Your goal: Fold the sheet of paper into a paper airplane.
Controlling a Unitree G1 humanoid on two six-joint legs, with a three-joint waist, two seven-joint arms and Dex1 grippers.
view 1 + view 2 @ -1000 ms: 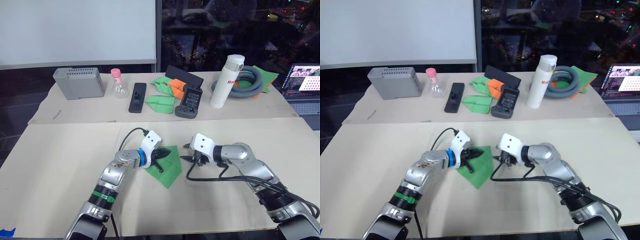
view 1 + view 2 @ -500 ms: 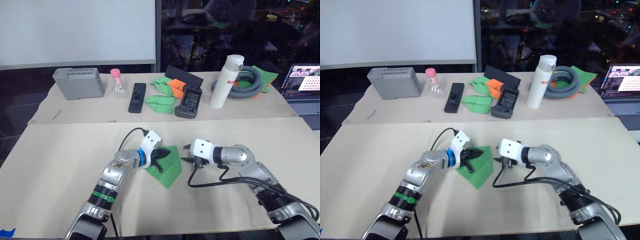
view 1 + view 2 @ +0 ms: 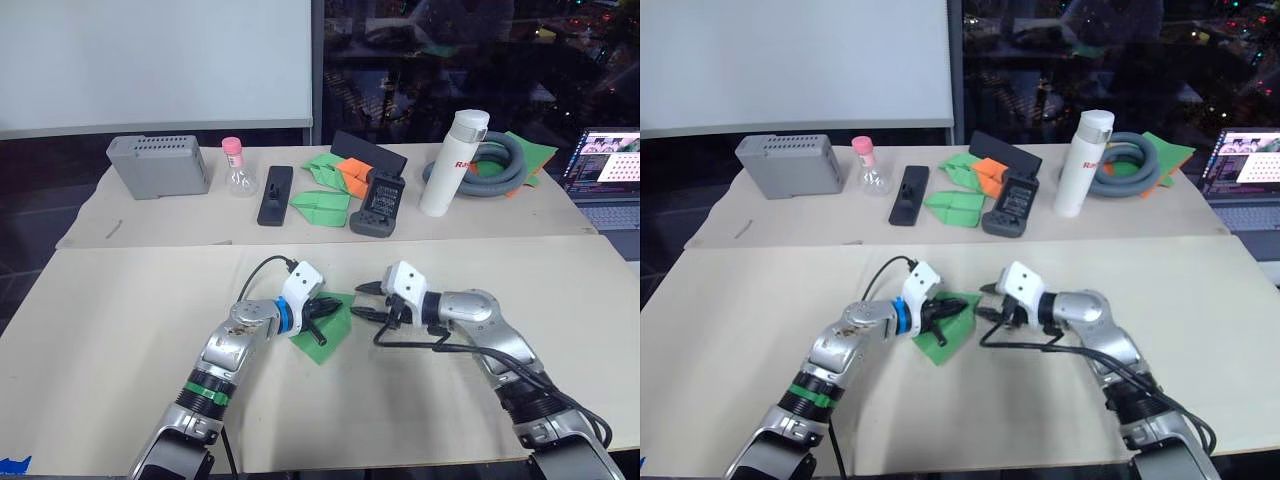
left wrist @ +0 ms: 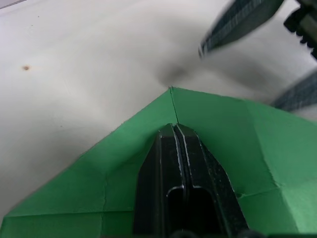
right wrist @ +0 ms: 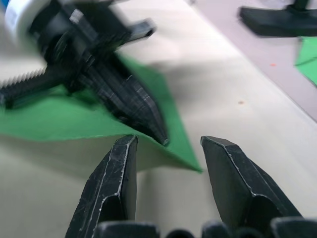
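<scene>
The sheet of paper (image 3: 322,346) is a bright green, partly folded piece with creases, lying on the beige table (image 3: 120,330) in front of me. My left gripper (image 3: 323,312) rests on it with its fingers (image 4: 181,168) shut together, tips pressed close to one pointed corner (image 4: 170,90). Whether paper is pinched between them I cannot tell. My right gripper (image 3: 362,301) is open just right of the paper. Its two fingers (image 5: 117,182) stand apart either side of the paper's near corner (image 5: 190,161), not touching it.
On the back table stand a grey box (image 3: 158,165), a pink-capped bottle (image 3: 238,168), a black remote (image 3: 275,194), green folded papers (image 3: 320,205) and an orange one (image 3: 352,176), a black device (image 3: 377,204), a white flask (image 3: 452,150), a grey hose (image 3: 497,160). A laptop (image 3: 605,170) sits far right.
My right gripper has swung up and left to the paper's right corner. The paper's outline is smaller on its near right side. The left gripper has stayed put.
</scene>
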